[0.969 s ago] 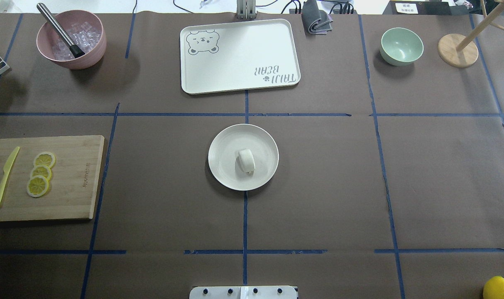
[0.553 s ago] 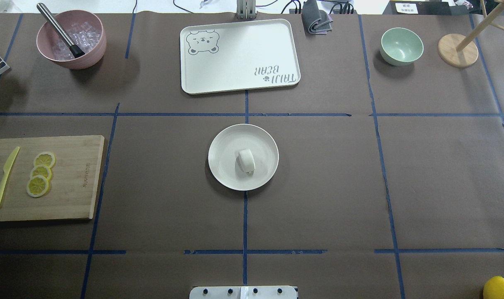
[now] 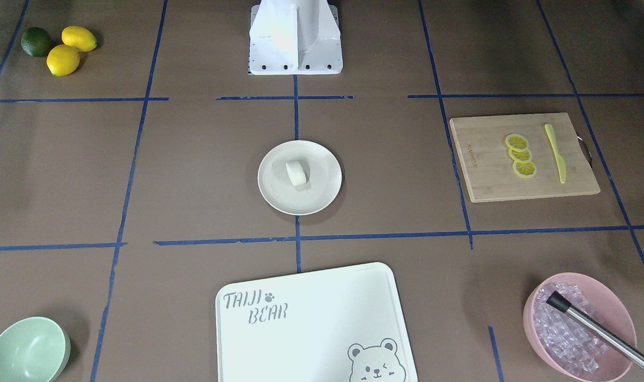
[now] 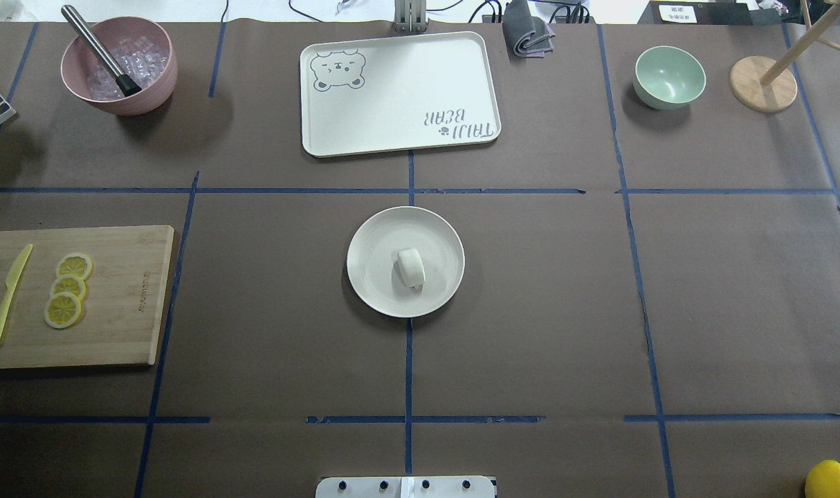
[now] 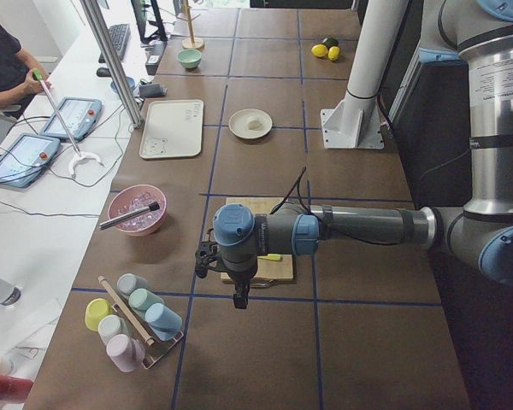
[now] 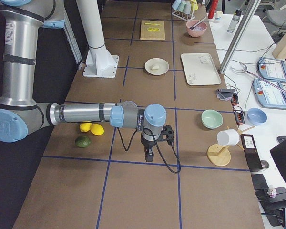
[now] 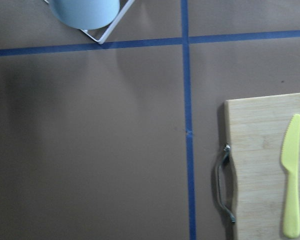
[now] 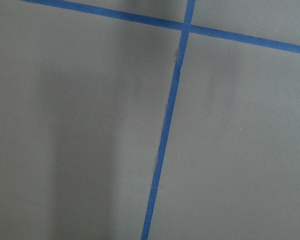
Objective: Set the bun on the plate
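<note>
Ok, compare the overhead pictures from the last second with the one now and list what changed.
Nothing visibly changed. The bun lies on the plate in the same spot as before.

- My left arm [image 5: 368, 229] is stretched out level, with the forearm horizontal and the upper part standing upright at my side.
- Its wrist turns down, so my left gripper [image 5: 238, 299] hangs pointing straight down.
- My right arm [image 6: 81, 114] is posed the same way on the other side, with the forearm level.
- My right gripper [image 6: 148, 156] also points straight down.
- From these side views I cannot tell whether either pincer's fingers are spread or closed.
</note>
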Controlling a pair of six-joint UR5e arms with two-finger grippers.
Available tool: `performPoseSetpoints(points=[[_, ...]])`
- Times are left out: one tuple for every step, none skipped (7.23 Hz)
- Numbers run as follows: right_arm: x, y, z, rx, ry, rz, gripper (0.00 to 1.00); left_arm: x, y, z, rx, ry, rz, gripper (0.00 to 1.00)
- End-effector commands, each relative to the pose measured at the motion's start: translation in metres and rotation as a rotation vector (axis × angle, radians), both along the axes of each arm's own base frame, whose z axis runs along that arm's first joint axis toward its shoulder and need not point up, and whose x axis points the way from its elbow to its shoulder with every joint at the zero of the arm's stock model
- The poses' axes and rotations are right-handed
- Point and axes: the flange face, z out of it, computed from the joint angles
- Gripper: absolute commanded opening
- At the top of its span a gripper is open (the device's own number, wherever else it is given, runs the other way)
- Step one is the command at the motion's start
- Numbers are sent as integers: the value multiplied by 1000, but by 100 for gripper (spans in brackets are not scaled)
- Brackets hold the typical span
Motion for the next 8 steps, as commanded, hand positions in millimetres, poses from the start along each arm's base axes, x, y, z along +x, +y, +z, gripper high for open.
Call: performPoseSetpoints(points=[[0,0,1,-2,0,0,100,0,3,3,-5,6,0,100],[0,0,1,-2,0,0,100,0,3,3,-5,6,0,100],[0,0,1,-3,0,0,100,1,3,3,-5,5,1,100],[0,0,1,-3,0,0,100,1,2,2,-3,3,1,100],[0,0,1,-3,0,0,100,1,2,2,-3,3,1,100],[0,0,2,-4,0,-1,100,1,1,1,0,3,1,100],[0,2,7,-11,2,-4,100,1,0,0,1,3,1,100],[0,2,8,-13,-4,-5,100,1,-2,-1,4,3,1,100]])
